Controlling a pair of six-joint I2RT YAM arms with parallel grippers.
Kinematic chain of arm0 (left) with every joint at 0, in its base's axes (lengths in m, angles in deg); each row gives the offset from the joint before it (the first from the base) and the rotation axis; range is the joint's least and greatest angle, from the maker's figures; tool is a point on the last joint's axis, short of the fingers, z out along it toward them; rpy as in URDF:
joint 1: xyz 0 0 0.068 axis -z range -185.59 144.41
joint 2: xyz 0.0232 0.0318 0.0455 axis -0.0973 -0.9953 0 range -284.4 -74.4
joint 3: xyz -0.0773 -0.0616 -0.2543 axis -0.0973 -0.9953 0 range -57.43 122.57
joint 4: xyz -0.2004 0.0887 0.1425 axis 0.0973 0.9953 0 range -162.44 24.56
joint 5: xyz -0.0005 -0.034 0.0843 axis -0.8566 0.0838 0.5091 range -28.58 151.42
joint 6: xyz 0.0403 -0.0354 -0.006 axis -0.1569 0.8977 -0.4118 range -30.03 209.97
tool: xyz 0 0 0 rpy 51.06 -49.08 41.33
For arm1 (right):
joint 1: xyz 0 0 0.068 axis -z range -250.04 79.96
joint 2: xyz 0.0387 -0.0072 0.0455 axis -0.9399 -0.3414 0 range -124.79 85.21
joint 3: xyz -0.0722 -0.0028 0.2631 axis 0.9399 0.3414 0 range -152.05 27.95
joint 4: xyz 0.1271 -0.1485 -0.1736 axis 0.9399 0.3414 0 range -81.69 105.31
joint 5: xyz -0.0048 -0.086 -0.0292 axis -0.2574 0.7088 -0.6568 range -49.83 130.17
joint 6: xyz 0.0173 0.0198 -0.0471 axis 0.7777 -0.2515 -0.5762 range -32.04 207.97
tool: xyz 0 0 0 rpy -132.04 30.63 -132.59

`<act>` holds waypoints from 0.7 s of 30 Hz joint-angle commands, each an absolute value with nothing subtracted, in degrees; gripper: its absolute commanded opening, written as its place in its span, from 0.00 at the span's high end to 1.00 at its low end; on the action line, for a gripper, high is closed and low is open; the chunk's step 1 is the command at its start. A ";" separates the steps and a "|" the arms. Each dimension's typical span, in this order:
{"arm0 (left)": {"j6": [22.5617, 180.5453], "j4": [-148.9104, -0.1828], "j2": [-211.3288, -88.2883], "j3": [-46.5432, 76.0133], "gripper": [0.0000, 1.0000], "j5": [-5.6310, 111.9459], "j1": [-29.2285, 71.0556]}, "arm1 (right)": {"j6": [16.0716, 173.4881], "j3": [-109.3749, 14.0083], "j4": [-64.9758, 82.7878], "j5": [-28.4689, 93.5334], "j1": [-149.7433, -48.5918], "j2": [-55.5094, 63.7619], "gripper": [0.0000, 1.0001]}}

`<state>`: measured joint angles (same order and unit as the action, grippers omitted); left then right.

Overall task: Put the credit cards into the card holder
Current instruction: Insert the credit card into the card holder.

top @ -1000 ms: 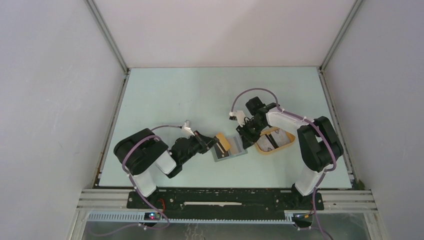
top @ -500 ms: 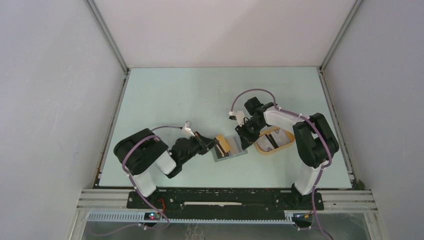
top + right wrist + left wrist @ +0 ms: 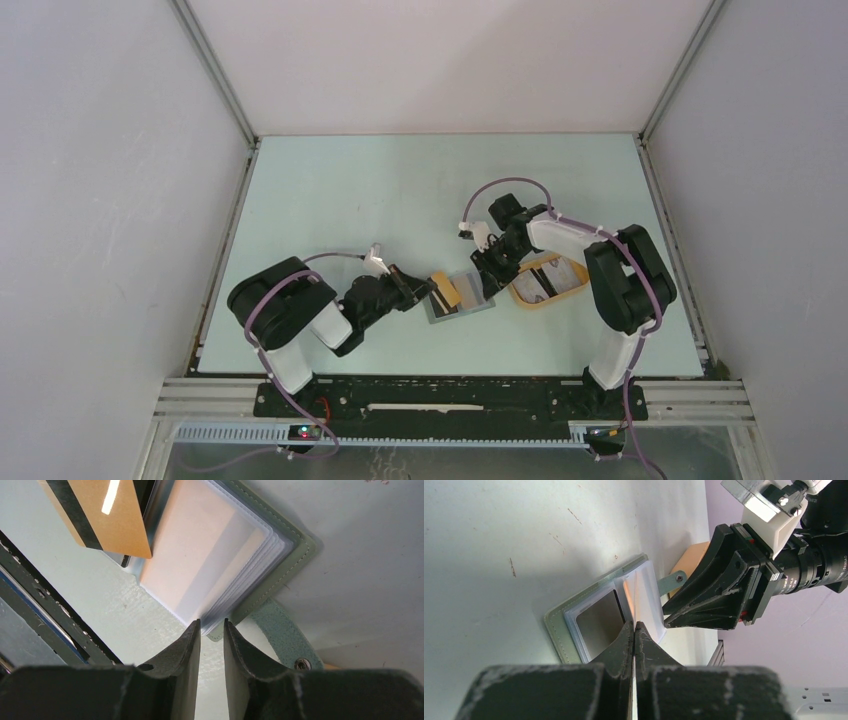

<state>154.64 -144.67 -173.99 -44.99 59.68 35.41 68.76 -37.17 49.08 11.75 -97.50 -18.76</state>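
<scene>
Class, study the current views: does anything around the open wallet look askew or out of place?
The card holder lies open with its clear sleeves fanned up off the cover, not flat, beside the right gripper. The left gripper holds an orange card tilted over it, not yet in a slot.

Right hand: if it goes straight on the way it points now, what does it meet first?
The right hand would first meet the clear sleeves of the open card holder; their corner lies at its fingertips, though depth is unclear.
</scene>
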 commanded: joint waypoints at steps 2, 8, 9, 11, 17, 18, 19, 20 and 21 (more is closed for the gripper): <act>155.57 -144.70 -175.00 -44.61 1.00 58.87 35.01 | 69.66 -38.93 48.79 12.15 -97.29 -19.44 0.68; 156.95 -144.70 -175.84 -44.84 1.00 59.05 35.02 | 69.94 -38.98 48.91 12.42 -97.47 -20.10 0.69; 157.16 -144.72 -176.09 -44.83 1.00 59.11 34.99 | 70.02 -39.06 48.96 12.41 -97.47 -20.23 0.68; 157.64 -144.70 -176.53 -44.75 1.00 58.94 34.99 | 70.12 -39.11 48.91 12.63 -97.62 -20.35 0.69; 158.26 -144.71 -177.88 -44.10 1.00 58.11 34.99 | 70.46 -39.15 48.81 12.92 -97.81 -20.56 0.69; 158.32 -144.74 -177.99 -43.96 1.00 58.06 34.98 | 70.54 -39.12 48.77 12.94 -97.81 -20.51 0.68; 158.28 -144.71 -178.14 -43.90 1.00 57.93 34.95 | 70.57 -39.11 48.77 13.04 -97.81 -20.52 0.69; 158.16 -144.76 -178.22 -43.68 1.00 57.72 35.05 | 70.61 -39.11 48.80 13.03 -97.81 -20.57 0.69; 157.95 -144.74 -178.25 -43.53 1.00 57.55 35.10 | 70.65 -39.15 48.81 13.06 -97.81 -20.61 0.69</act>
